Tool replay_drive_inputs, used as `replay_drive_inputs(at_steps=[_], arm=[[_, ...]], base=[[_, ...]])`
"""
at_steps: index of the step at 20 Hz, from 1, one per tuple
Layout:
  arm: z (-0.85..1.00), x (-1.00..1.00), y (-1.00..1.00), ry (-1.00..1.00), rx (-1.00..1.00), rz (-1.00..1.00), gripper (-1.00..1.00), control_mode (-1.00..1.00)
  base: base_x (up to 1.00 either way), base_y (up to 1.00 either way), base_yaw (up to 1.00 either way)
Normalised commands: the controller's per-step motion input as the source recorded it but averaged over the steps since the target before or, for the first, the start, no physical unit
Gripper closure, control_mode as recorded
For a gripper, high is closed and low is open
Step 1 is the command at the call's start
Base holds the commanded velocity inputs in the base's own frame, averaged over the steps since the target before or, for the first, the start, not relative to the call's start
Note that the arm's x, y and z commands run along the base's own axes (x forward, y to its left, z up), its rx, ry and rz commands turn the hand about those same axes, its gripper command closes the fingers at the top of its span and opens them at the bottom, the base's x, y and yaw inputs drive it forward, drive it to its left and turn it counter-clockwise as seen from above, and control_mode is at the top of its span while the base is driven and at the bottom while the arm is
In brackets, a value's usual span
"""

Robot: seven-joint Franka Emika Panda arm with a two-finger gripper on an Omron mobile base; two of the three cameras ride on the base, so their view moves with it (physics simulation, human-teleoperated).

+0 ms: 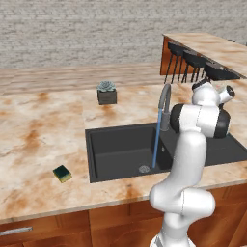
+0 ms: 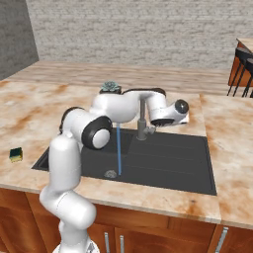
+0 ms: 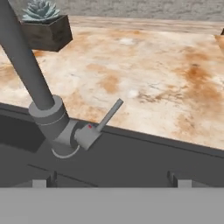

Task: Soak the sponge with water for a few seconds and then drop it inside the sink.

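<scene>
The sponge (image 1: 62,173) (image 2: 16,154), dark green over yellow, lies on the marble counter left of the sink, far from the gripper. Water (image 1: 156,140) (image 2: 119,150) falls in a thin blue stream from the grey faucet spout (image 1: 165,99) to just beside the drain (image 1: 144,169). The black sink (image 1: 116,149) (image 2: 168,158) holds nothing else. My gripper (image 3: 111,179) (image 2: 167,121) is open and holds nothing. It hovers over the sink's back edge, just right of the faucet base (image 3: 54,127), facing the lever handle (image 3: 107,116).
A dark square pot with a succulent (image 1: 106,92) (image 3: 43,28) stands on the counter behind the faucet. Black bar stools (image 1: 193,60) line an island counter at the back right. My own arm spans the sink's right half.
</scene>
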Motion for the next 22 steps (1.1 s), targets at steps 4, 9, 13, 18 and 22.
replay_drive_inputs(at_steps=[4,9,13,18,22], arm=[[0.36,-0.39,0.28,-0.03,-0.22,-0.02,-1.0,-1.0],[0.35,-0.28,0.29,-0.05,-0.18,-0.01,-1.0,-1.0],[0.34,-0.09,0.26,-0.04,-0.15,-0.04,-1.0,-1.0],[0.04,0.12,0.08,-0.01,-0.02,-0.03,-1.0,-1.0],[0.0,0.05,0.04,0.08,0.0,0.0,-1.0,-1.0]], base=[[0.0,0.0,0.0],[0.0,0.0,0.0],[0.0,0.0,0.0],[0.0,0.0,0.0],[0.0,0.0,0.0]])
